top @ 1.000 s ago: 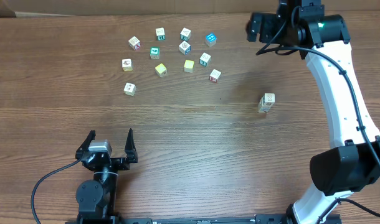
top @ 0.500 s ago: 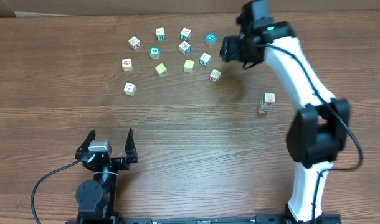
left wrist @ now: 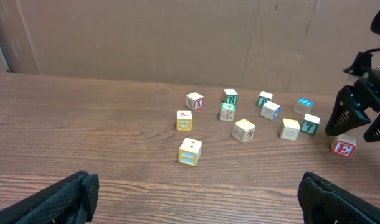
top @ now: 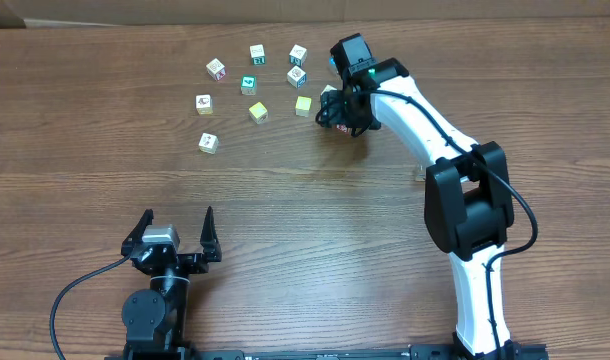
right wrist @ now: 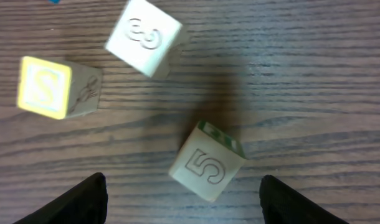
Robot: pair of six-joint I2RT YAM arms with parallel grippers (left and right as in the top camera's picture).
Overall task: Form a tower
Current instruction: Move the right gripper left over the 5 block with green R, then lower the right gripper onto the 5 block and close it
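Hovering my right gripper (right wrist: 184, 198), jaws spread and empty, I straddle the loose 5 cube (right wrist: 207, 163), which sits skewed to my jaws. My left gripper (top: 177, 232) sits parted, idle. The tower hides beneath my right arm (top: 415, 110) overhead. It is light, hard, tippy wood, I judge, so I should grip cubes by opposite flat faces.

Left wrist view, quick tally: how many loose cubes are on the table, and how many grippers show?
loose cubes: 12
grippers: 2, left gripper and right gripper
total: 14
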